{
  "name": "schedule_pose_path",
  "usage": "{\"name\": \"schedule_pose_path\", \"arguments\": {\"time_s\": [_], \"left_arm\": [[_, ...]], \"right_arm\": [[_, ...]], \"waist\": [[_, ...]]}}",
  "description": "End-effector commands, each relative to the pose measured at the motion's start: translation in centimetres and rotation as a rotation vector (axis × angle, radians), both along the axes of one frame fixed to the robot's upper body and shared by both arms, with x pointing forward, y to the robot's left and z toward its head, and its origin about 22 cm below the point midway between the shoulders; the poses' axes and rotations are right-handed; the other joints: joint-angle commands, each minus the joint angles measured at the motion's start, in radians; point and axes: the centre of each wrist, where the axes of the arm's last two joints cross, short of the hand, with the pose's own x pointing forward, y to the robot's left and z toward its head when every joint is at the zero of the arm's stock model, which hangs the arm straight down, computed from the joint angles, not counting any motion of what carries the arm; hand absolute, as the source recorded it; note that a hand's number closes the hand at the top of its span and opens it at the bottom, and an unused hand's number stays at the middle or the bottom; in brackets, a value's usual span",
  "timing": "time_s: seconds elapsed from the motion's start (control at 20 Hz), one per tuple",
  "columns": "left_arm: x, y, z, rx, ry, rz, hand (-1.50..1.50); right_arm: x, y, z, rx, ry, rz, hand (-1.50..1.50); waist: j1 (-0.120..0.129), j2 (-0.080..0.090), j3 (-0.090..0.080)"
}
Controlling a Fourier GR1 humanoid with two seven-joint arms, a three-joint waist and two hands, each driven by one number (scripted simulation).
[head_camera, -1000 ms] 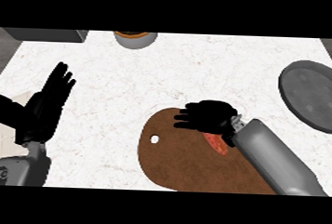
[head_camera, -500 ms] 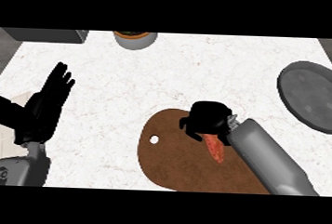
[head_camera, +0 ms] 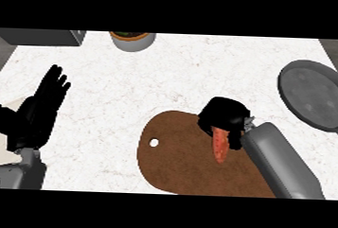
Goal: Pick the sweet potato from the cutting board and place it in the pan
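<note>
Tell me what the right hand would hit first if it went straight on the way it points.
The right hand, curled round the sweet potato, points up-left: bare counter, then probably the grey bowl at the far edge. Depth unclear.

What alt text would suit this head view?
The robot's black right hand curls round one end of an orange sweet potato on a brown oval cutting board. A round grey pan sits at right; the open left hand rests at left.
</note>
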Motion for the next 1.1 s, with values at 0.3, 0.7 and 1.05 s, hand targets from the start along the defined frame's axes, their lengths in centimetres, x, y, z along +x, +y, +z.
{"name": "schedule_pose_path", "arguments": {"time_s": [0.3,0.7,1.05], "left_arm": [[-1.3,1.9,-0.7,0.005,0.011,0.047,0.0],[-0.7,2.5,-1.0,0.003,0.021,0.043,0.0],[1.2,0.0,0.1,0.012,-0.021,0.006,0.0]], "right_arm": [[-2.8,-6.6,2.3,0.141,-0.321,-0.77,1.5],[-8.8,-5.6,13.7,0.277,-0.666,-0.835,1.5],[-11.3,-7.5,18.3,0.346,-0.66,-0.999,1.5]], "waist": [[-0.05,-0.015,0.001],[-0.02,-0.003,0.001],[0.013,0.009,0.003]]}}
